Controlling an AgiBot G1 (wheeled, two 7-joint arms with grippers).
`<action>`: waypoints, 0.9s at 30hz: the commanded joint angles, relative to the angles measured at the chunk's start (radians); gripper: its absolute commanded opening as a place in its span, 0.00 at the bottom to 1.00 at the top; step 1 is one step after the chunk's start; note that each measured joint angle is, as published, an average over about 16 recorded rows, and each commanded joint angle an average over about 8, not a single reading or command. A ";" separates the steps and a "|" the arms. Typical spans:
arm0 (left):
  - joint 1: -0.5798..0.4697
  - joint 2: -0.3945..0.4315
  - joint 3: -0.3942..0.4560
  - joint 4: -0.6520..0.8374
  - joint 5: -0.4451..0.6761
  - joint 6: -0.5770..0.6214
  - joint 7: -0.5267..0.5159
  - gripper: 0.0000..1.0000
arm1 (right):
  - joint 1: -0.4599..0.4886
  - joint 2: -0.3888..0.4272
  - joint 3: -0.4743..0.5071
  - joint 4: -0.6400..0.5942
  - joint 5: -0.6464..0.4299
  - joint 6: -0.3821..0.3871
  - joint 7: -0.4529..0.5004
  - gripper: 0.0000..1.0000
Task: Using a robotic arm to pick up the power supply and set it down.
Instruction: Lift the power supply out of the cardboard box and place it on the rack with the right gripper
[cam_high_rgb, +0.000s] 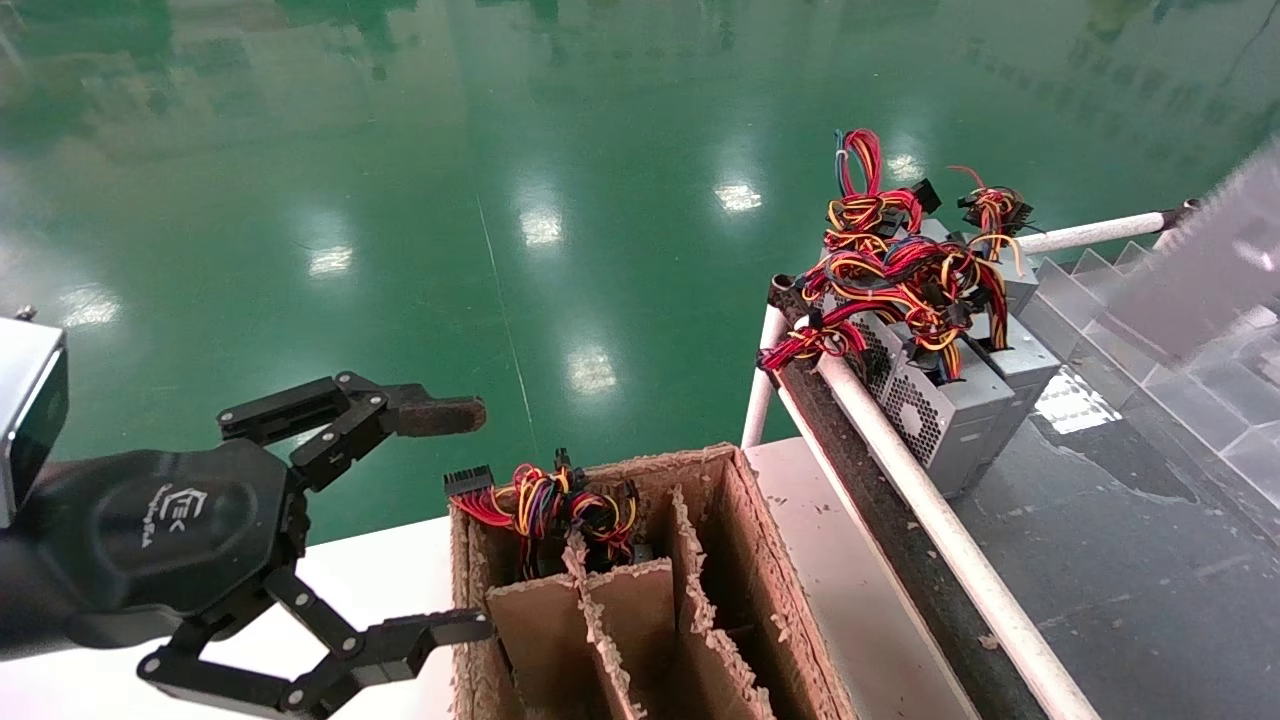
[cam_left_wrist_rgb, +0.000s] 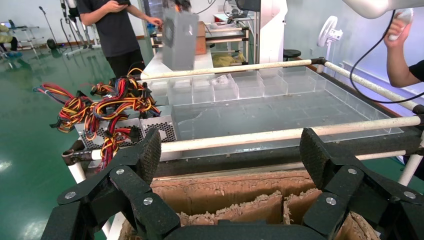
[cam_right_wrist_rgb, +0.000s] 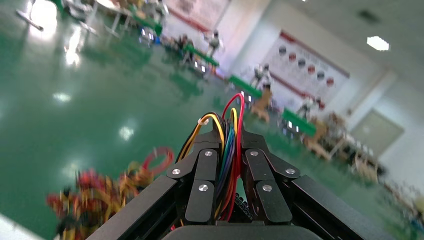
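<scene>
My right gripper (cam_right_wrist_rgb: 231, 137) is shut on a wire bundle (cam_right_wrist_rgb: 227, 160) of red, yellow, blue, purple and green strands. That bundle belongs to the power supply (cam_left_wrist_rgb: 179, 40), a grey metal box with a round vent that hangs in the air over the far side of the rack. In the head view it shows only as a blurred grey slab (cam_high_rgb: 1215, 250) at the upper right. My left gripper (cam_high_rgb: 478, 520), the one with a worn brown pad, stands open and empty beside the cardboard box (cam_high_rgb: 760, 560). In the left wrist view this left gripper (cam_left_wrist_rgb: 232, 152) faces the rack.
Other power supplies (cam_high_rgb: 940, 400) with tangled wires lean at the rack's near-left corner, behind a white pipe rail (cam_high_rgb: 930, 510). The divided cardboard box holds one more wire bundle (cam_high_rgb: 545, 500). Clear tray dividers (cam_high_rgb: 1150, 330) line the rack's far side. Two people (cam_left_wrist_rgb: 115, 30) (cam_left_wrist_rgb: 400, 55) stand beyond it.
</scene>
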 joint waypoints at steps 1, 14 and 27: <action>0.000 0.000 0.000 0.000 0.000 0.000 0.000 1.00 | -0.002 0.018 -0.004 -0.049 -0.013 -0.018 -0.018 0.00; 0.000 0.000 0.000 0.000 0.000 0.000 0.000 1.00 | -0.006 -0.050 -0.074 -0.276 -0.109 -0.056 -0.137 0.00; 0.000 0.000 0.000 0.000 0.000 0.000 0.000 1.00 | 0.157 -0.189 -0.164 -0.397 -0.240 -0.008 -0.196 0.00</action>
